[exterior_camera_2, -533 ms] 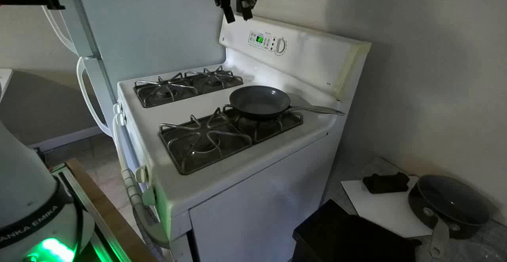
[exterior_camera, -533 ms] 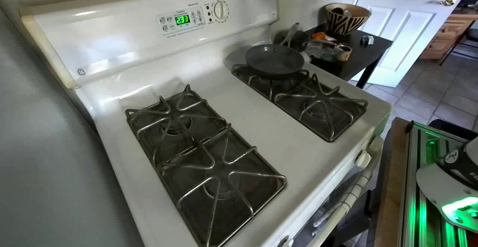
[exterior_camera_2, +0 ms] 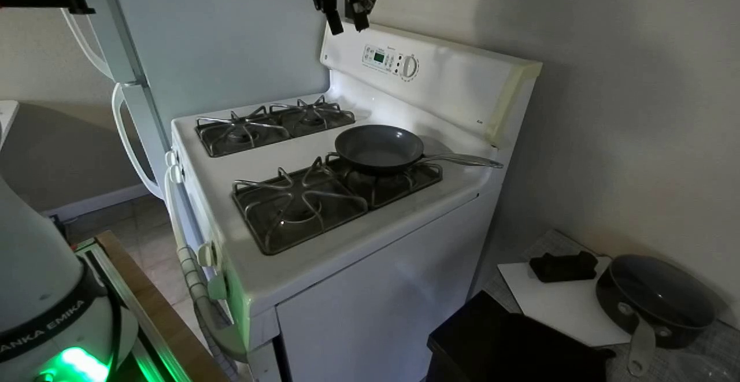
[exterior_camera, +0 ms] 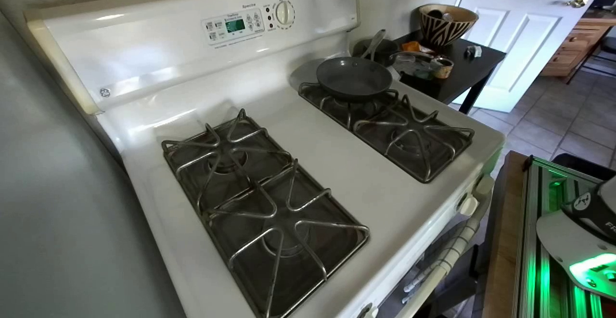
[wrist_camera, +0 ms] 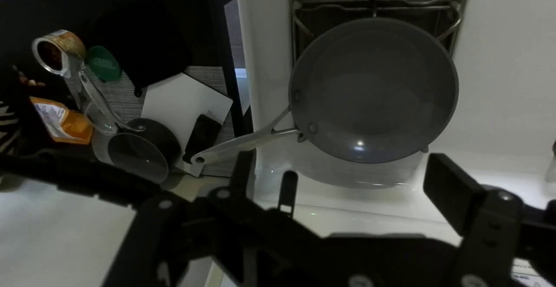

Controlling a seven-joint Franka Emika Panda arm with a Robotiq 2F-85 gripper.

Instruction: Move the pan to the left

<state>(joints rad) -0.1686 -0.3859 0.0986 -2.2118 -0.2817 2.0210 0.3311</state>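
Observation:
The dark grey pan [exterior_camera: 354, 78] sits on the back burner grate beside the black side table; it shows in both exterior views [exterior_camera_2: 378, 149]. Its long metallic handle [exterior_camera_2: 462, 160] reaches out past the stove's side edge. In the wrist view the pan [wrist_camera: 373, 91] fills the upper middle, with the handle pointing left. My gripper [exterior_camera_2: 349, 27] hangs high over the stove, well above the pan and apart from it. In the wrist view my gripper [wrist_camera: 339, 163] has its fingers wide apart with nothing between them. The gripper is out of view in an exterior view that shows the arm's base.
The stove's white backguard [exterior_camera_2: 451, 70] rises behind the pan. Further grates [exterior_camera: 284, 226] lie across the white stovetop [exterior_camera: 308, 149]. A dark pot [exterior_camera_2: 656, 301] with a handle stands on the side table, near a white board [exterior_camera_2: 555, 304]. A refrigerator [exterior_camera_2: 231, 41] borders the far side.
The green digits on the stove's clock have gone dark. The pan and the gripper show no clear movement.

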